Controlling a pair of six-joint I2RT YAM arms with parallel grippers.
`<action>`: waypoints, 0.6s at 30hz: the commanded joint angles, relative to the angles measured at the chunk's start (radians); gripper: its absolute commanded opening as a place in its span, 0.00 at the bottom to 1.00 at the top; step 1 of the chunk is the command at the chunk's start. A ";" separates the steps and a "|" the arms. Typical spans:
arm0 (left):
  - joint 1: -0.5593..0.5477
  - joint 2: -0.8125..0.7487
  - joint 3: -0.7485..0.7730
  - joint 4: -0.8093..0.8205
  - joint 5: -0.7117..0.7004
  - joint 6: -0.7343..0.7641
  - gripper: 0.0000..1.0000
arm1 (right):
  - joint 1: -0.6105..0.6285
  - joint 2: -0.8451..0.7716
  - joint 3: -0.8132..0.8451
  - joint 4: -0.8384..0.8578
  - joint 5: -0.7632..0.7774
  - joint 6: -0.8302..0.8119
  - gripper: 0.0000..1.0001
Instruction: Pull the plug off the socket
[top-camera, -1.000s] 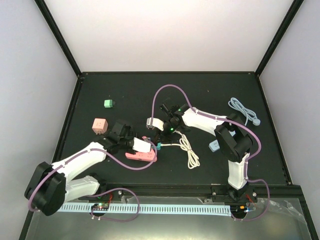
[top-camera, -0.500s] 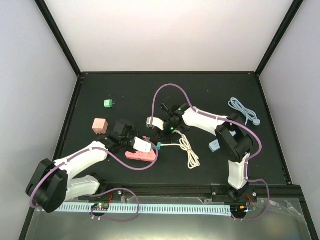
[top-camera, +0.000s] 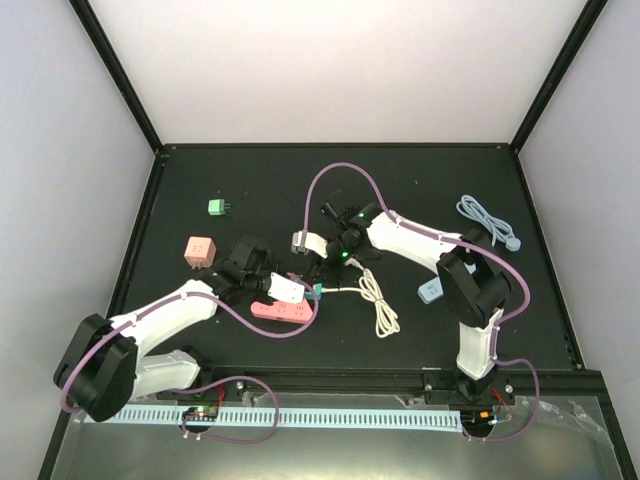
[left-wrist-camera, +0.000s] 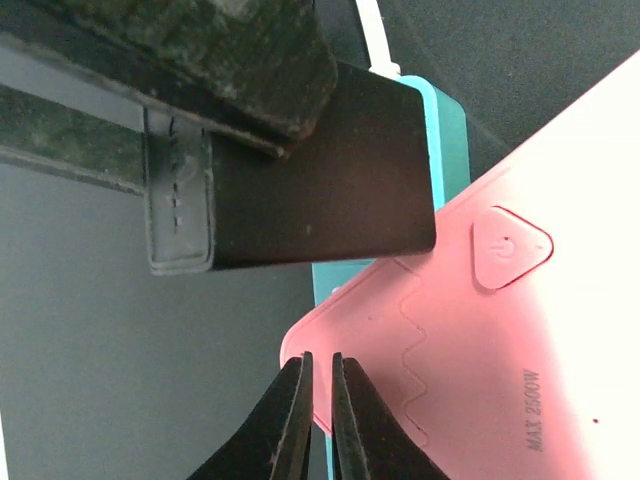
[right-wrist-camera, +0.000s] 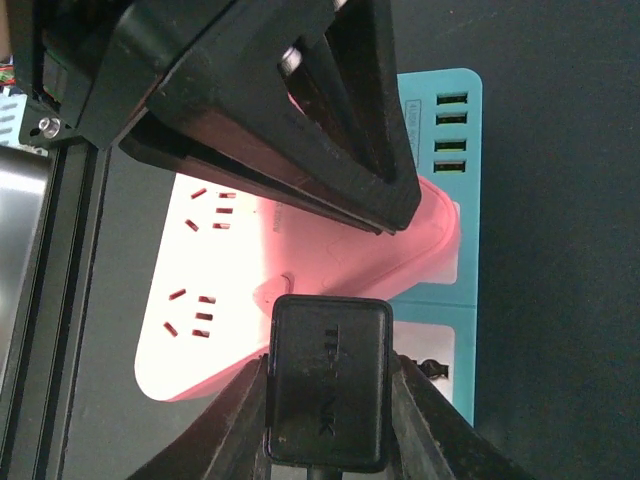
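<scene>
1. We are seeing the right gripper (right-wrist-camera: 330, 362) clamping its jaws on the black plug (right-wrist-camera: 325, 410). The plug is sitting where the pink power strip (right-wrist-camera: 230, 300) is lying partly over the teal power strip (right-wrist-camera: 450, 200), near the middle of the table (top-camera: 430, 190). We cannot tell which strip it belongs to, or whether its pins are seated or already clear.
2. The left gripper (left-wrist-camera: 319, 375) is keeping its jaws closed with nothing between them, its tips at the corner of the pink strip. We are reading this as a bracing press, not a grip.
3. We are worrying most that a strip is going to lift along with the plug. Closed tips are only pushing down at one corner, and they are on the pink strip, so the teal one may be going unrestrained.
4. A pull that is leaning sideways may bind the pins or let the smooth plug slide out of the jaws.
5. The two grippers are working very close together, so a sudden release may knock one into the other.
6. The white cable (top-camera: 380, 305) is lying just beside the strips, and a dragged strip may snag it.
</scene>
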 joint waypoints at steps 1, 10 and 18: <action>-0.004 0.023 0.042 -0.168 -0.001 -0.075 0.08 | -0.013 -0.054 0.025 -0.016 -0.033 -0.003 0.01; -0.002 -0.037 0.149 -0.196 0.068 -0.216 0.10 | -0.112 -0.089 0.115 -0.003 -0.063 0.067 0.01; 0.013 -0.057 0.244 -0.194 0.100 -0.356 0.19 | -0.183 -0.110 0.201 0.043 -0.076 0.168 0.01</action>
